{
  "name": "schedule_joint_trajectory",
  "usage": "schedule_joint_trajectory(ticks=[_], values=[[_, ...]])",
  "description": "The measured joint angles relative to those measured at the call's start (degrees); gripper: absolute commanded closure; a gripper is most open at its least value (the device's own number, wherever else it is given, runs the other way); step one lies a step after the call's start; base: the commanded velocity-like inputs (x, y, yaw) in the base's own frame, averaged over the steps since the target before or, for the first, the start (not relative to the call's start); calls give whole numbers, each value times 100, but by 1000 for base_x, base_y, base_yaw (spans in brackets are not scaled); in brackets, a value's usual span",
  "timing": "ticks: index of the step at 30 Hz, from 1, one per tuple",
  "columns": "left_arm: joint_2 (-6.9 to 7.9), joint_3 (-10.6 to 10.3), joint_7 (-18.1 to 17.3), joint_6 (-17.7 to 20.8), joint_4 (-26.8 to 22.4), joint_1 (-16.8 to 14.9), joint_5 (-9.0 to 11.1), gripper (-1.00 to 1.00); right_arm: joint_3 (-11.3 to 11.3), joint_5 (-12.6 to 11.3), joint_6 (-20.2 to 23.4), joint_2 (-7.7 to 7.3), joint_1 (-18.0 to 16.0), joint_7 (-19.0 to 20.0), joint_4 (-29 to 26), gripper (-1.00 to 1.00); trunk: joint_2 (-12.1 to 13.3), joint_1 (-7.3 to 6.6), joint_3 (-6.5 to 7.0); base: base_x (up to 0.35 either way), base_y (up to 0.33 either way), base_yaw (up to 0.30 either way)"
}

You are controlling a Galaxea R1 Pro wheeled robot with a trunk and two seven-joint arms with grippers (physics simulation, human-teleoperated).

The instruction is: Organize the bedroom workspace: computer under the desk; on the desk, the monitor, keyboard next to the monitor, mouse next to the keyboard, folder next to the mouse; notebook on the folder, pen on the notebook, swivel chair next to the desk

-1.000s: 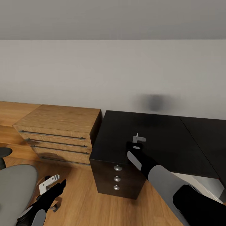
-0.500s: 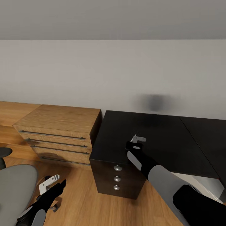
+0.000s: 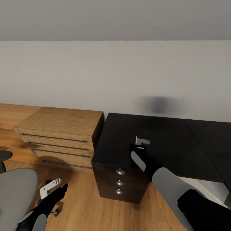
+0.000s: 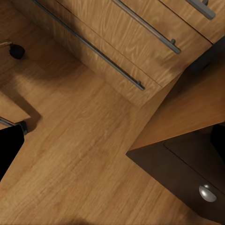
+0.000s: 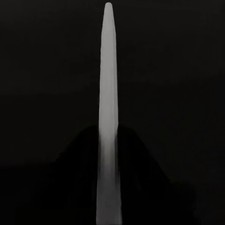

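My right gripper (image 3: pixel 142 140) hovers low over the near left part of the desk (image 3: pixel 170 138), a glossy black top. The pen (image 5: pixel 108 117) is a thin white-silver stick, seen in the right wrist view running straight out along the gripper against the black top, and the gripper is shut on it. The grey padded seat of the swivel chair (image 3: pixel 14 189) is at the lower left. My left gripper (image 3: pixel 50 187) hangs open and empty just right of the seat, above the floor.
A light-wood drawer chest (image 3: pixel 61 128) stands against the wall left of the desk. A black three-drawer cabinet (image 3: pixel 120 183) sits under the desk's left end. Oak plank floor (image 4: pixel 79 154) lies between the chair, the chest and the cabinet.
The right gripper has turned slightly and shifted a little to the right over the desk. The left arm and the camera have not moved.
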Motion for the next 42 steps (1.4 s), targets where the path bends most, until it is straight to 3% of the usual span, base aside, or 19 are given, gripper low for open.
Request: schedule_joint_trajectory(ticks=[7, 21, 28, 31, 33, 34, 36, 40, 42], values=[[0, 0, -6, -7, -2, 0, 6, -100, -14, -16, 21, 0, 0, -2, -14, 100, 0, 0, 0, 0, 0, 0], [-8, -34, 6, -9, -2, 0, 0, -100, -20, -29, -21, -109, -1, 1, 359, 100, 560, -307, 251, 0, 0, 0], [-10, -43, 14, -1, -3, 0, -2, -100, -16, -103, 19, -259, 3, -9, 22, 100, 842, -460, 376, 0, 0, 0], [-15, -44, 16, 0, 5, 0, -6, -100, -9, -174, 139, -430, 3, -15, -261, 100, 962, -526, 430, -5, 0, 0], [-17, -44, 17, 3, 19, 0, -8, -100, -3, -427, 402, -628, 3, -18, -559, 100, 1042, -569, 466, -186, 0, 0], [-10, -46, 17, 17, 41, 1, -8, -100, -6, -1011, 720, -1065, 17, -18, -1132, 100, 1082, -590, 485, -297, 0, 0], [-14, -50, 18, 23, 51, 0, -6, -100, 0, -1375, 807, -1452, 45, -19, -1445, 100, 1163, -633, 520, -315, 0, 0], [-16, -53, 18, 23, 84, 0, -2, -100, 6, -1602, 851, -1789, 68, -22, -1760, 100, 1324, -721, 592, -329, 0, 0], [-15, -53, 18, 20, 115, 0, -1, -100, 7, -1643, 858, -1879, 78, -24, -1872, 100, 1404, -764, 627, -337, 0, 0]])
